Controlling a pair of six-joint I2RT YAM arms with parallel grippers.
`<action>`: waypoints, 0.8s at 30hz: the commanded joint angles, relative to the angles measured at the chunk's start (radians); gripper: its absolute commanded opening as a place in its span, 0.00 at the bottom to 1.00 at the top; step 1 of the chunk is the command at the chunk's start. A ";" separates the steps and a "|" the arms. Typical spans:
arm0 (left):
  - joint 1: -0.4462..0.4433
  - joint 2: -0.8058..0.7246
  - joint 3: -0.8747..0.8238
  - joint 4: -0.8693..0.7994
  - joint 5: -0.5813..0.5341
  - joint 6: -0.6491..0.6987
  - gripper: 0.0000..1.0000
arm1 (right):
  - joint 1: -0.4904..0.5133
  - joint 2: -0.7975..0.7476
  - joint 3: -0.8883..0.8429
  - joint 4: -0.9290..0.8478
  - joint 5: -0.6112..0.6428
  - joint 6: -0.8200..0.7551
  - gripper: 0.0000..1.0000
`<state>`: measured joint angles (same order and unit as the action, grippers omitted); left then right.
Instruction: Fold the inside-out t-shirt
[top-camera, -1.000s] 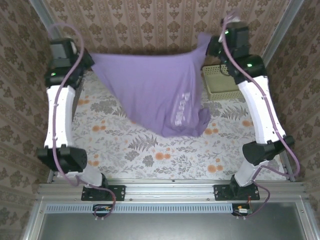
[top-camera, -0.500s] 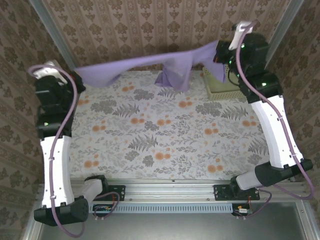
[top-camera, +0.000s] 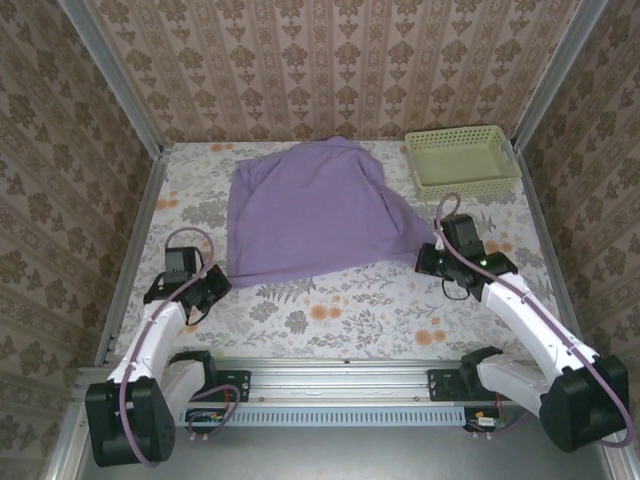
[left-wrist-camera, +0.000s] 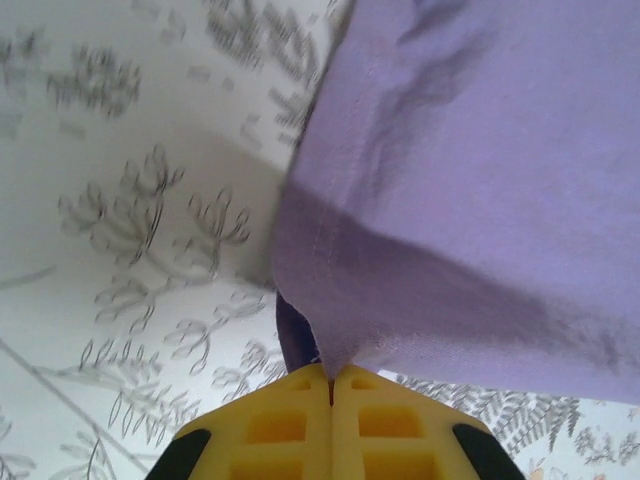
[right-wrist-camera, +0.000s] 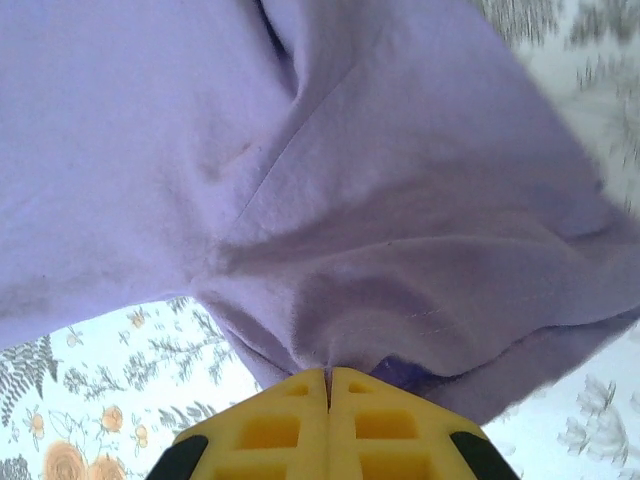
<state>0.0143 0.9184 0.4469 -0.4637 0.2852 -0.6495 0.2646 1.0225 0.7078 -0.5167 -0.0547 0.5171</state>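
While lying spread on the floral counter (top-camera: 340, 315), left of the pale green mesh basket (top-camera: 462, 160) | lavender t-shirt (top-camera: 305, 215) pinched at its near corners by left pincer (left-wrist-camera: 330, 374) and right pincer (right-wrist-camera: 328, 374) | risk: uneven pull or thin fabric slipping free, bunching the right corner, skewing the fold

Both arms sit folded low over the desk. The left arm (top-camera: 158, 335) lies at the lower left of the top view, its forearm slanting up and right. The left pincer (top-camera: 216, 277) has its yellow fingers (left-wrist-camera: 390, 425) pressed together on a corner of the inside-out t-shirt (top-camera: 310, 215). The right arm (top-camera: 530, 318) mirrors it at lower right, reaching up and left, and the right pincer (top-camera: 426, 259) is likewise clamped on the cloth's edge.
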 joint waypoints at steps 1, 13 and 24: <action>-0.001 -0.071 -0.005 -0.004 -0.001 -0.046 0.00 | -0.001 -0.031 -0.074 0.047 -0.045 0.103 0.00; -0.003 -0.480 0.292 -0.333 -0.181 -0.010 0.00 | 0.003 -0.309 0.281 -0.265 0.066 -0.040 0.00; -0.003 -0.494 0.516 -0.384 -0.206 0.005 0.00 | 0.006 -0.315 0.551 -0.392 0.076 -0.100 0.00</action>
<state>0.0135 0.3786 0.9848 -0.8013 0.1005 -0.6613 0.2676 0.6659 1.2980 -0.8391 -0.0116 0.4431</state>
